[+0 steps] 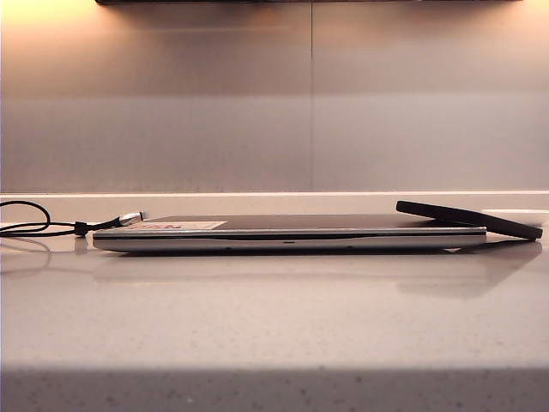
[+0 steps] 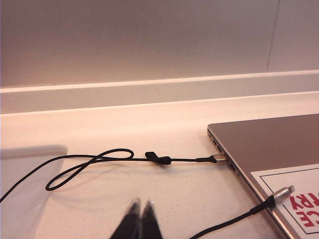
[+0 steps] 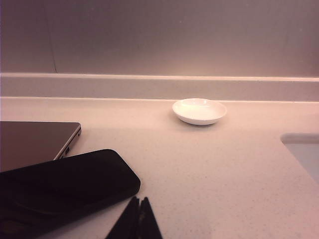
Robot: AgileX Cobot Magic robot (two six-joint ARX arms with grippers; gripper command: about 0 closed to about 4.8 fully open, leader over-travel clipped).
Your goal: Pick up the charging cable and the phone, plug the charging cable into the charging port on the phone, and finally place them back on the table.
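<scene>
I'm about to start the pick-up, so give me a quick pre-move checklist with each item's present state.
1. Left hand empty and shut: ok.
2. Right hand empty and shut: ok.
3. Free plug of the charging cable in view, lying on the laptop: ok.
4. Cable's other end free: not ok, it sits in the laptop's side.
5. Phone flat on the table: not ok, propped on the laptop's edge.
6. Charging port visible: cannot tell.

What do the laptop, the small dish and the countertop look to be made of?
Laptop: likely brushed metal, judging by its silver-grey satin lid and thin hard edge. Small dish: probably glazed ceramic, white with soft glossy highlights, though plastic is possible. Countertop: stone-like, maybe quartz composite, pale with fine dark speckles and a polished surface that mirrors the laptop.
</scene>
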